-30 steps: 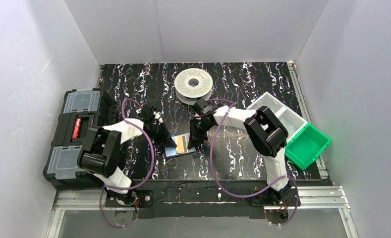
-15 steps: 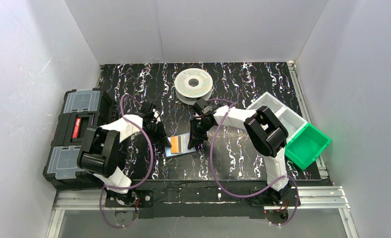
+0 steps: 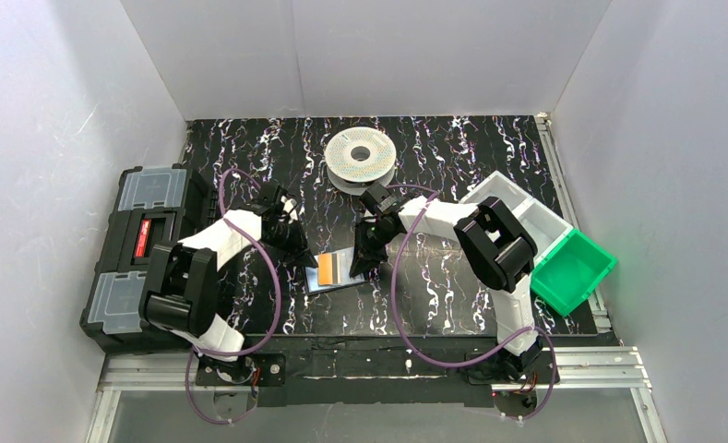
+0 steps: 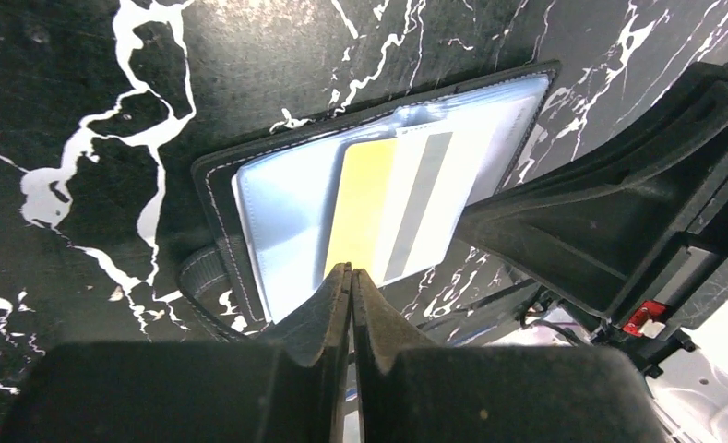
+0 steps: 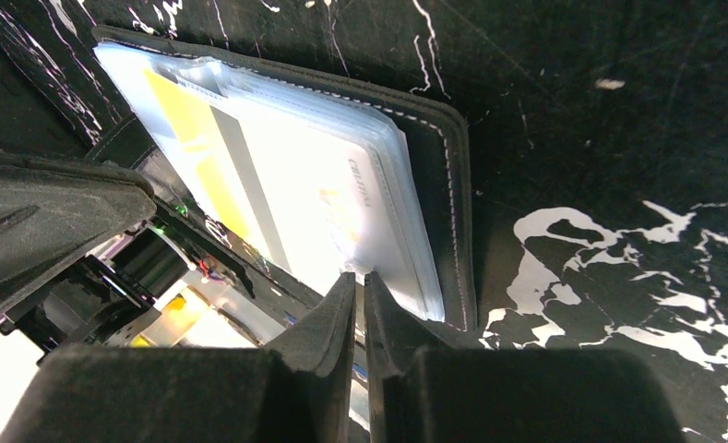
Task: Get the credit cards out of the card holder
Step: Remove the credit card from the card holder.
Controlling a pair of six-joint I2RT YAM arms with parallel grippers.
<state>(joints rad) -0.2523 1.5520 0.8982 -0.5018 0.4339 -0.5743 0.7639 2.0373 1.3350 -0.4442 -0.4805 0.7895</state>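
The open card holder [image 4: 214, 185] lies on the table [image 4: 83, 74], clamped at one edge by the right gripper [image 5: 360, 275], while the left gripper [image 4: 351, 269], pinched shut and empty, hovers over the orange card [image 4: 360, 203] still in its sleeve [image 4: 286, 212].

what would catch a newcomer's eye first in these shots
Probably the open card holder in the middle of the black marbled table, with an orange-tan card bright inside it and the left gripper and right gripper flanking it. After that, the green bin at the right edge and the white spool at the back.
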